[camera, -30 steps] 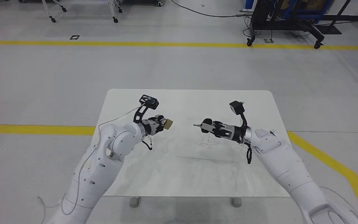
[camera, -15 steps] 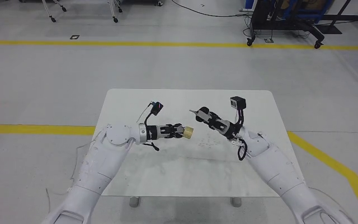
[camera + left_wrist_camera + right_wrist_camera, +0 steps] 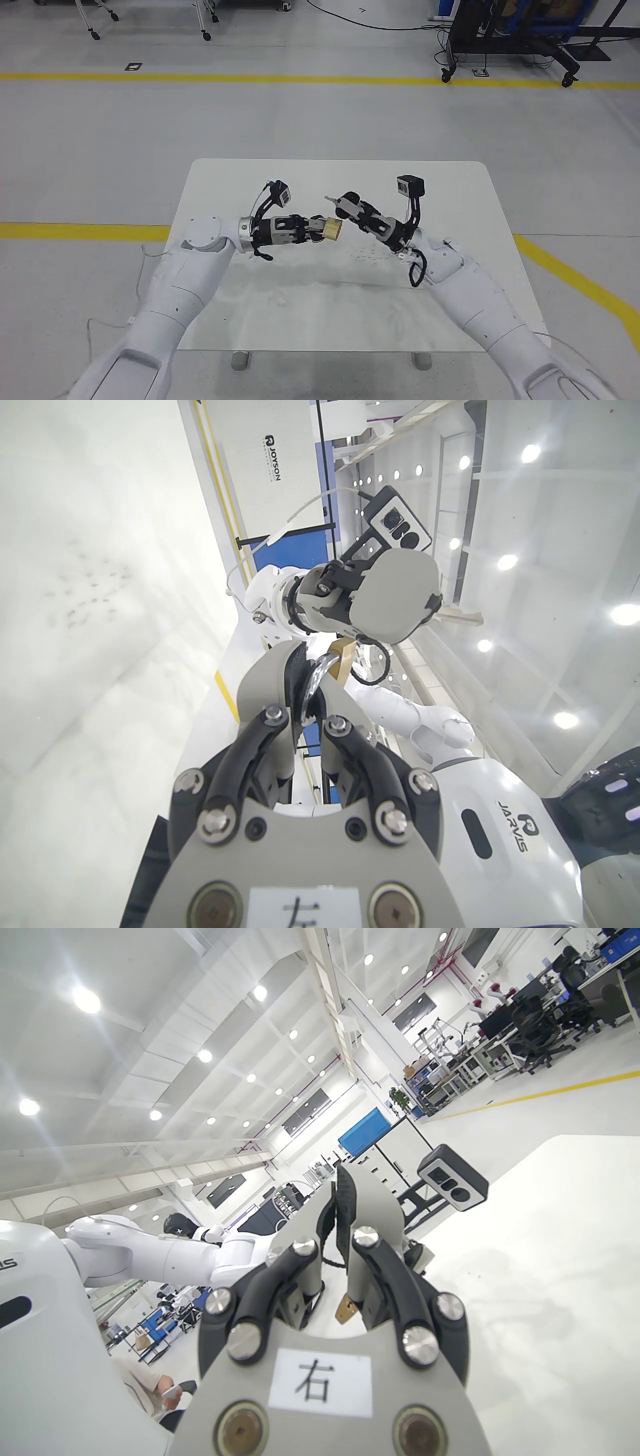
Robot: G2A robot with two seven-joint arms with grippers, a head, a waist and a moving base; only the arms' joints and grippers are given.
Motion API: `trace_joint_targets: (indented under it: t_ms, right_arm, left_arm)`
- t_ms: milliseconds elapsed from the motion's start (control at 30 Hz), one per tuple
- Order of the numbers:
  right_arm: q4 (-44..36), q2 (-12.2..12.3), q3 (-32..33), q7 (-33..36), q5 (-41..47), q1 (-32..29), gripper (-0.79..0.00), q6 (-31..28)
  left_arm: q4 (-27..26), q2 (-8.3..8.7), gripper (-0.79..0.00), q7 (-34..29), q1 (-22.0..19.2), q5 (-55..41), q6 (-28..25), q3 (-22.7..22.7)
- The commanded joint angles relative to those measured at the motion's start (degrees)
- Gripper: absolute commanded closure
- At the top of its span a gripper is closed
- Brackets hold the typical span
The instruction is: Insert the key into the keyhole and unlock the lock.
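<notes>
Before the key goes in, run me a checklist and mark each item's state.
1. Left gripper clamped on the shackle: ok.
2. Right gripper clamped on the key: ok.
3. Lock held up off the table: ok.
4. Key blade sticking out free past the fingers: ok.
5. Key tip lined up with the keyhole: cannot tell.
6. Key seated in the lock: not ok, the two are apart.
</notes>
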Motion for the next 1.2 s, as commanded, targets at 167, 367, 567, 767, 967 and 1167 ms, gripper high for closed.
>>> trace_joint_targets:
  t_ms: [167,367,567,767,967,1167]
  right_arm:
    - [0.56,-0.73,0.04,3.30,3.68,0.25,0.000,0.00]
    - [1.29,-1.19,1.11,4.23,3.45,0.02,0.000,0.00]
    - [0.53,-1.48,-0.32,12.59,6.71,0.53,0.000,0.00]
    - [-0.97,-1.36,2.01,15.26,10.25,0.29,0.000,0.00]
    - [-0.97,-1.36,2.01,15.26,10.25,0.29,0.000,0.00]
    - [-1.14,-1.38,1.91,15.10,10.50,0.08,0.000,0.57]
  left_arm:
    - [2.14,-0.42,0.000,-0.31,-0.65,-2.00,-0.24,0.30]
    - [2.87,-0.56,0.000,-0.57,-0.69,-3.02,-0.73,0.25]
    - [3.74,-0.55,0.000,-0.77,-0.48,-5.07,-0.47,-0.54]
    - [4.36,-0.37,0.000,-0.38,-0.75,-3.98,-0.43,-0.79]
    - [4.36,-0.37,0.000,-0.38,-0.75,-3.98,-0.43,-0.79]
    - [2.87,-0.69,0.000,1.68,1.17,-8.75,6.95,-0.95]
